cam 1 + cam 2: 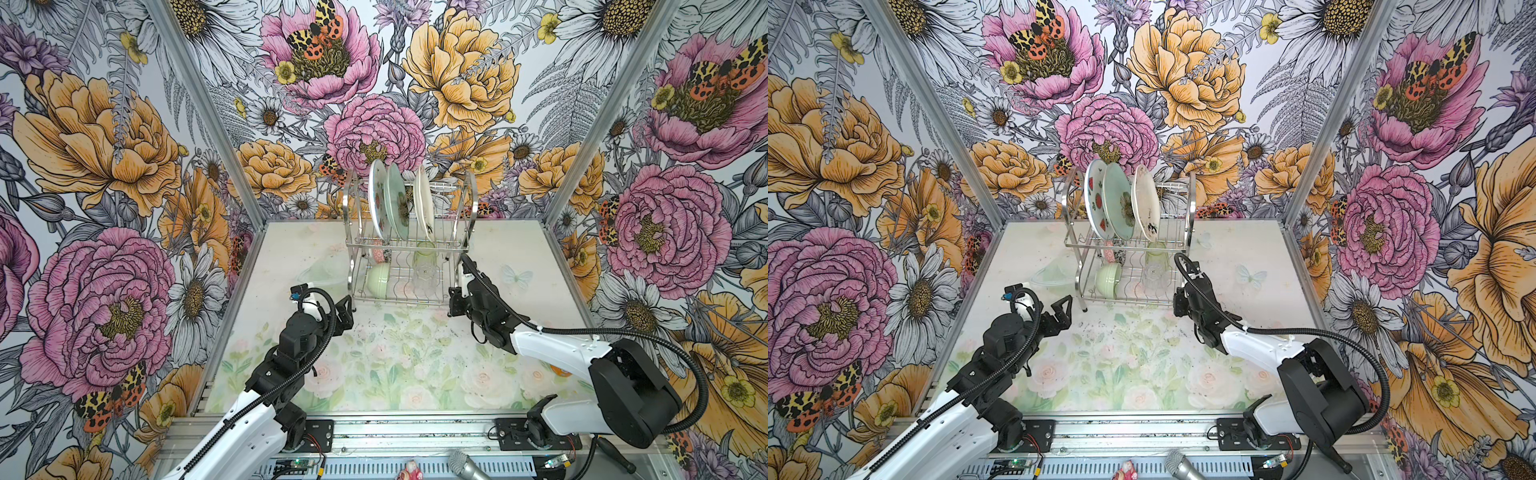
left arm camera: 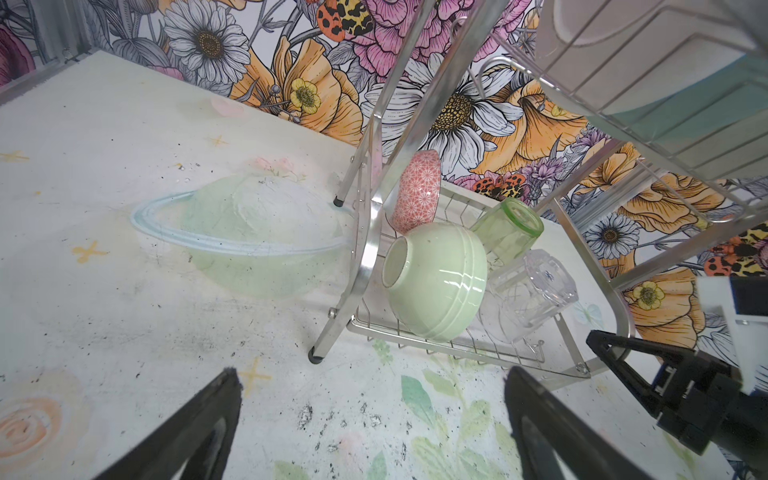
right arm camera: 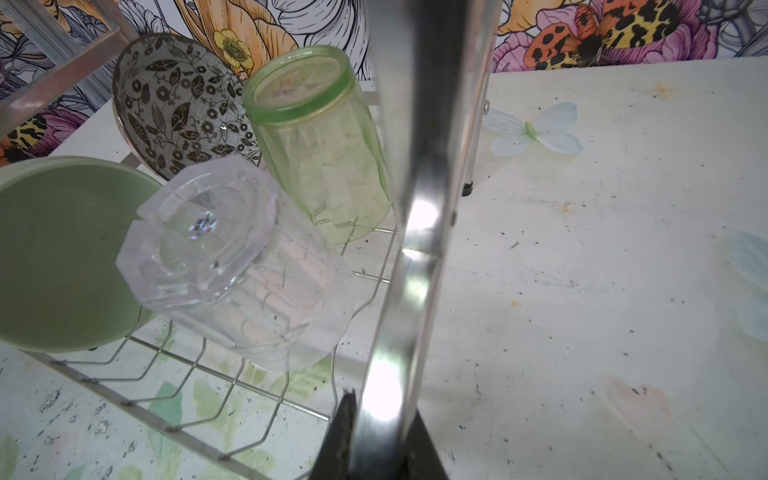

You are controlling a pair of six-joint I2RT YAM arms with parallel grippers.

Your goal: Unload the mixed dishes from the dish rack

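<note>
In both top views the dish rack (image 1: 469, 208) stands at the far middle of the tabletop (image 1: 395, 374). Three plates stand on edge in its upper shelf: the watermelon-print plate (image 1: 377, 199) leftmost, the pale aqua plate (image 1: 397, 203) just beside it, and the cream plate (image 1: 424, 203) to their right. On the lower shelf are the pale green bowl (image 1: 378, 280) on the left and the clear tumbler (image 1: 424, 276) on the right. The left gripper (image 1: 347, 305) hovers near the rack's near left leg, apart from it. The right gripper (image 1: 452, 301) is at the rack's near right side.

In the left wrist view the left gripper's jaws stand wide apart over bare tabletop, holding nothing. The pale green bowl stands on edge, and the pink patterned bowl (image 2: 417, 191) stands farther back, also on edge. The green tumbler (image 2: 509, 228) is behind the clear one.

In the right wrist view both tumblers rest tilted, bases up, on the lower wires. The black-and-white bowl (image 3: 183, 116) stands on edge behind them. The right gripper's jaws are clamped on the rack's chrome side band — the band runs up between them.
</note>
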